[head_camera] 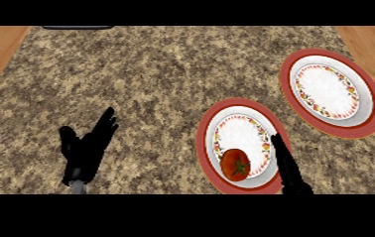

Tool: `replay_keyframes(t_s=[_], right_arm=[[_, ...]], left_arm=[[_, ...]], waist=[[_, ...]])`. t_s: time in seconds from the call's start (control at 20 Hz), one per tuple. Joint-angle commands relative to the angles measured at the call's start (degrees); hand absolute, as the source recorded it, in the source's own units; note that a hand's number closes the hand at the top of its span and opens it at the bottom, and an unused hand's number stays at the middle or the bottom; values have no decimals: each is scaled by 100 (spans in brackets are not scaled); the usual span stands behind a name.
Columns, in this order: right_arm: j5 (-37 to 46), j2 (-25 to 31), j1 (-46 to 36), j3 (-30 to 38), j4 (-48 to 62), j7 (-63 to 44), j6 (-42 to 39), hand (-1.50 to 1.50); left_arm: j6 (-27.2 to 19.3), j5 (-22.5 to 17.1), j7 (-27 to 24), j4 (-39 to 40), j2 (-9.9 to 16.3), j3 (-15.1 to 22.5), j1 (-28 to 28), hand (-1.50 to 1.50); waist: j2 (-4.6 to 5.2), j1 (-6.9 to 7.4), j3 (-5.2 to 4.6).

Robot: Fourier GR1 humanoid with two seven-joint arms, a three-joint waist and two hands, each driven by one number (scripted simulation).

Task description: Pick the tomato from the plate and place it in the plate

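Observation:
A red tomato (236, 164) with a green stem lies on the near part of a red-rimmed white plate (242, 107) at the lower right of the counter. A second red-rimmed plate (289, 75) with nothing on it sits farther back at the right edge. My right hand (286, 165) comes in from the lower edge just right of the tomato, fingers straight and pointing up over the near plate's right rim, apart from the tomato. My left hand (88, 149) rests open at the lower left, fingers up, far from both plates.
The speckled granite counter (147, 77) spreads across the view, with wooden strips (11, 40) at the far left and right corners. A dark object (77, 28) lies at the counter's back edge, upper left.

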State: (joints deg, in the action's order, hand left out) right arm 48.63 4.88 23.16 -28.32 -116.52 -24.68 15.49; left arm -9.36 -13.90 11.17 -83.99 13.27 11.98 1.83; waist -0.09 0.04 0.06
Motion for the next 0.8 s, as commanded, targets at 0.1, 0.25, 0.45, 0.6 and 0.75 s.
replay_keyframes(t_s=[0.1,0.25,0.45,0.6,0.75], right_arm=[[172,-295,-625,-38,658,-199,77,-150],[854,-407,-539,-299,379,-913,-91,-150],[644,-161,-447,11,834,-653,122,-150],[607,-20,-521,56,699,-763,79,-150],[331,-323,-1207,416,1569,-631,173,-150]], left_arm=[[165,106,-8,521,-256,-252,-356,0],[117,344,-344,328,-356,-33,128,0],[422,47,49,56,-10,-447,150,0],[249,347,173,-23,-291,-286,44,0],[400,351,-92,167,-324,-368,142,0]], waist=[[10,-16,-6],[6,-9,-8],[4,0,-5],[4,-10,-5],[9,6,-5]])
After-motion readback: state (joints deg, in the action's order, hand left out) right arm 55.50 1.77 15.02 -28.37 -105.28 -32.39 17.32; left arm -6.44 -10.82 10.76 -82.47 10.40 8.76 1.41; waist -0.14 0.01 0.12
